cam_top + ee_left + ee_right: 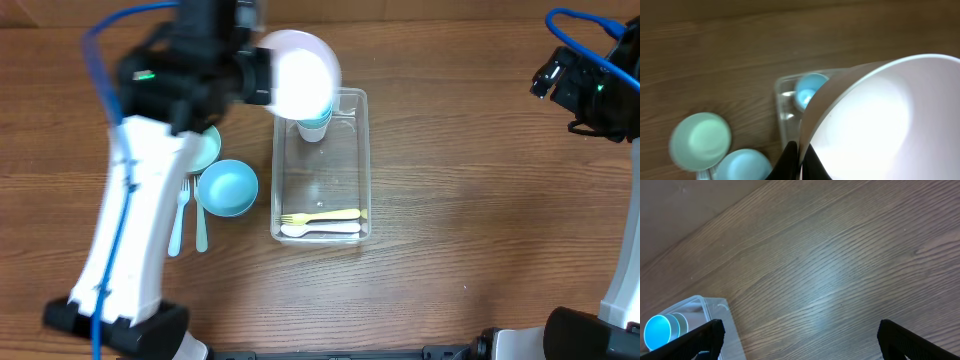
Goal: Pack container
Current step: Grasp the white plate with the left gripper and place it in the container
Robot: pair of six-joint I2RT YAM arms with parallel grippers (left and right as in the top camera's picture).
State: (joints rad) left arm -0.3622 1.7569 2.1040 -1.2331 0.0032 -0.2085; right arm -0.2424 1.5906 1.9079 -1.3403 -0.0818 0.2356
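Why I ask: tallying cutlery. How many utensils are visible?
4: yellow fork, white utensil in the container; blue fork, blue spoon on the table; others may be hidden.

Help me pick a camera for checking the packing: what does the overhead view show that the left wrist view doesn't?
Only overhead: a yellow plastic fork and a white plastic spoon lying at one end of the clear rectangular plastic container, plus two pale blue utensils on the wooden table. Both: the left gripper pinched on the rim of the pale pink round bowl; also the container, the teal cup inside it and the light blue round bowl beside it.
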